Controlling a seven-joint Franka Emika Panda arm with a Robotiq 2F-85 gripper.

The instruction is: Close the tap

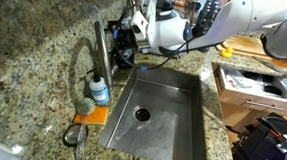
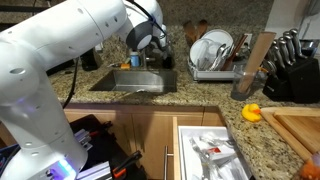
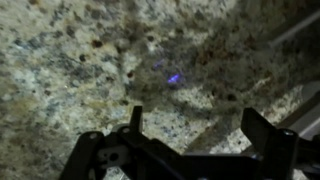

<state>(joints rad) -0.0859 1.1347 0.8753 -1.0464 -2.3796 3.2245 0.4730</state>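
The tap [image 1: 101, 49] is a brushed metal faucet with an upright stem and a high arched spout, standing at the left rim of the sink [image 1: 188, 93]. My gripper [image 1: 122, 39] is black and sits just beside the upper stem, on the dish rack side. In the wrist view the gripper [image 3: 198, 128] shows two fingers spread apart with only speckled granite between them, so it is open and empty. The tap is not clearly seen in the wrist view. In an exterior view my white arm hides the tap, and the gripper [image 2: 150, 40] hangs above the sink [image 2: 135, 82].
A clear soap bottle with a blue label [image 1: 100, 90] stands at the tap's base, with an orange sponge [image 1: 91, 114] and a dish brush [image 1: 74, 136] near it. A dish rack [image 2: 215, 55], knife block [image 2: 290, 65], yellow duck [image 2: 251, 112] and open drawer [image 2: 215, 150] lie beyond.
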